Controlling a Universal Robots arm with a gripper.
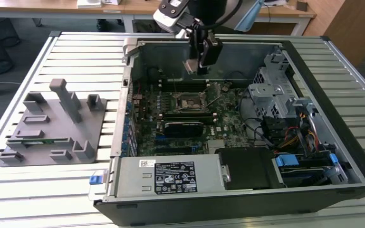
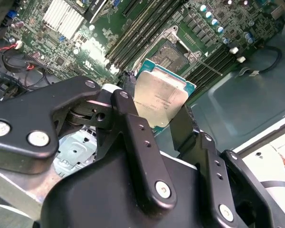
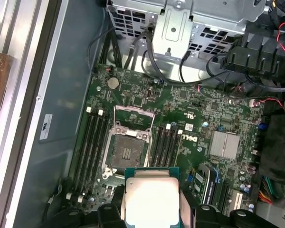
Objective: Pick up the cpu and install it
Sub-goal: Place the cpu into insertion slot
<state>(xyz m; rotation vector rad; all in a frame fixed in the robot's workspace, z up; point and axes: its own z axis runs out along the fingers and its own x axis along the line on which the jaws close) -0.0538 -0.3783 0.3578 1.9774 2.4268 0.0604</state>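
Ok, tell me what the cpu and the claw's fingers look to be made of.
The cpu: metal top, silver-grey with a dull sheen that catches light, over a thin green edge, likely circuit-board laminate. The claw, its fingers: matte black and rigid, fixed with silver screws; either anodised metal or hard plastic, the look leaves it open.

Silver-topped square cpu (image 3: 150, 202) held aloft over the motherboard (image 3: 190, 102).

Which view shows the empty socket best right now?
The first wrist view: the socket lies unblocked, seen from above. In the second wrist view the chip covers its near corner; the exterior view shows it far off.
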